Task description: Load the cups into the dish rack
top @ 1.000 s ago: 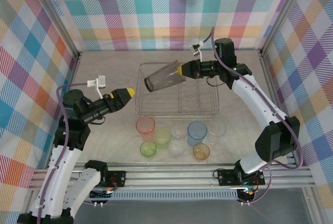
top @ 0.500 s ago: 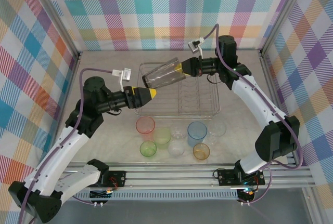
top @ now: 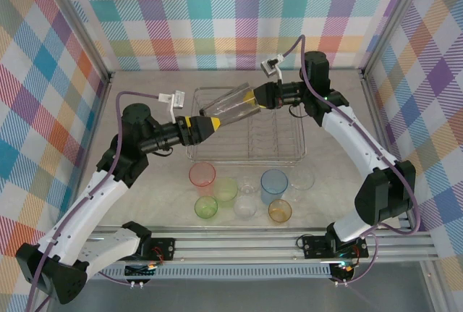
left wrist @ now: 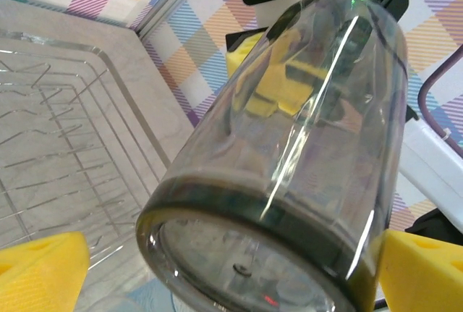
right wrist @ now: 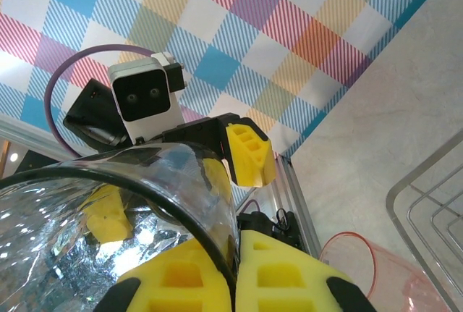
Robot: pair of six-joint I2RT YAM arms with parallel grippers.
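Above the far-left corner of the silver wire dish rack [top: 246,159]: a smoky grey translucent plastic tumbler [top: 230,103] hangs on its side in the air, mouth toward the right arm, base toward the left.

- Right hand [top: 251,97]: clenched on the tumbler's rim. Its wrist view shows the wall pinched between the yellow fingers [right wrist: 282,272], one inside and one outside.
- Left hand [top: 210,125]: released, spread wide. From its own wrist, the yellow fingers [left wrist: 40,265] flank the tumbler's base end. The far one sits just beside the wall; I cannot tell whether it touches.
- Rack: no cups in it, tines bare below the tumbler.
- Bench [top: 145,95], near side of the rack: the other cups stand upright in a loose cluster. Pink-red [top: 202,175], two green [top: 206,207] [top: 226,190], light blue [top: 274,184], orange [top: 279,211], three clear [top: 246,202] [top: 302,179].

Step in hand, as I read it: a mid-air pass of the first cup from right to left, probably to change the grip before racking. The task is barely begun.

Next move calls for the left hand to close squarely on the base end and be firm before the right lets go of the rim. The wall is smooth and tapered, so a light or off-centre squeeze could let it slide out. After that, the cup turns mouth down and settles among the tines.
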